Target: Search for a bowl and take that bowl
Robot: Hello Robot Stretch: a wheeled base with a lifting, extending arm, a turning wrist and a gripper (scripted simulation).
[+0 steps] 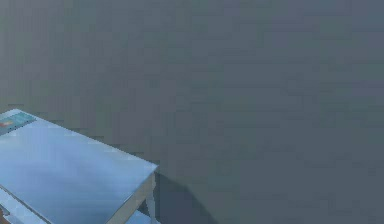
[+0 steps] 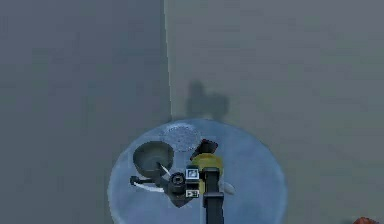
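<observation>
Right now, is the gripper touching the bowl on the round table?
Cannot tell. In the arm side view the gripper shows near the bowl on the round table, but neither contact nor a gap is plain.

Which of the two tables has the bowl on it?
The round table, in the arm side view; a grey bowl sits on its left part. The other table is rectangular.

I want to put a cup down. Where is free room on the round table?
The round light blue table is bare toward the arm side view's right, between the yellow round object and the rim. Crowded toward the left: a grey round bowl and the tool.
</observation>
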